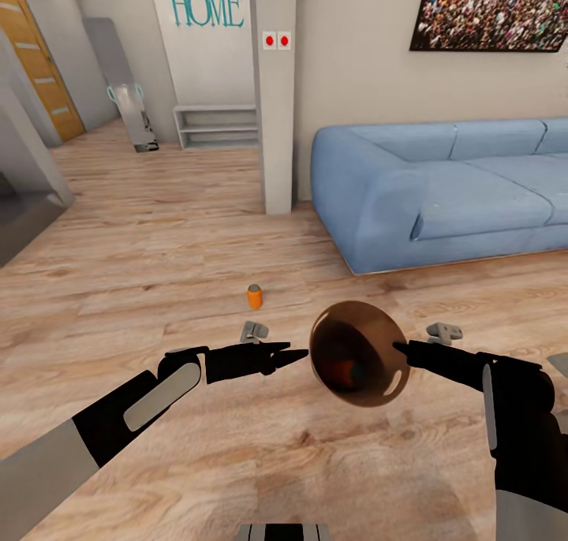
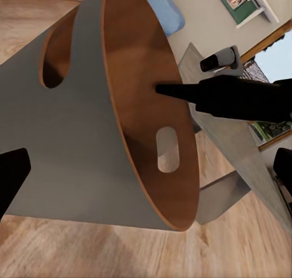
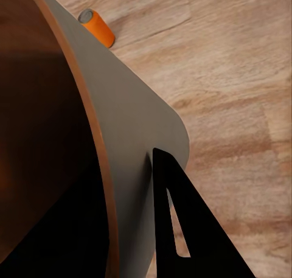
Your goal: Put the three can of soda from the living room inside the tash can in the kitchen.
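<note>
Your right gripper [image 1: 400, 347] is pinching the rim of the round coppery-brown trash can [image 1: 379, 332], carrying it tilted above the pale wood floor [image 1: 158, 241]. Something orange is lying inside it, beside a darker shape. Your left gripper [image 1: 296, 355] is hovering just beside the can; you cannot tell its spread. One bright orange soda can [image 1: 254, 296] is standing on the floor near the light-blue sofa [image 1: 442, 186].

Pale wood floor [image 1: 158, 233]: orange soda can [image 1: 254, 296] upright, blue sofa [image 1: 442, 190], possibly shelf unit [image 1: 217, 126].
</note>
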You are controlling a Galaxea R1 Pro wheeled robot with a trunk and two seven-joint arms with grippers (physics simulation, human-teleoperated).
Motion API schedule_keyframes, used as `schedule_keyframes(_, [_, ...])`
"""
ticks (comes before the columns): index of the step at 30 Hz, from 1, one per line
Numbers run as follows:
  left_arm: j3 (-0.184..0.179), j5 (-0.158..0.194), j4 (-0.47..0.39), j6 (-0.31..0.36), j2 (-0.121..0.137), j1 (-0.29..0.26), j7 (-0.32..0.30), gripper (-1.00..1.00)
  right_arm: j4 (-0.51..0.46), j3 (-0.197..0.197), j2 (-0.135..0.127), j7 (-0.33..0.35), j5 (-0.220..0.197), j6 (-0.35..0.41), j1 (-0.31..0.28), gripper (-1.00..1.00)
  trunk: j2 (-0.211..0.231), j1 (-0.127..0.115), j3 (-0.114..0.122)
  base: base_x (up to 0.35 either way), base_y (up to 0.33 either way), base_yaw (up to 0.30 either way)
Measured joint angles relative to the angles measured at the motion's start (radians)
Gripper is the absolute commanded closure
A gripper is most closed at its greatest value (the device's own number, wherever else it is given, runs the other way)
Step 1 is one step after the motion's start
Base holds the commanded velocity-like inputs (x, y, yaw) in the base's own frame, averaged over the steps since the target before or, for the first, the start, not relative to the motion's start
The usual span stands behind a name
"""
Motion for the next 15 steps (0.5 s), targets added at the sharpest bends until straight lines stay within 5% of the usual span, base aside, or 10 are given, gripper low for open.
schedule_keyframes(15, [0.001,0.0,-0.005,0.0,0.004,0.0,0.0,-1.0,0.0,0.0,-0.002,0.001,-0.001,0.0,0.0,1.0,0.0,0.0,0.023,0.0,0.0,0.0])
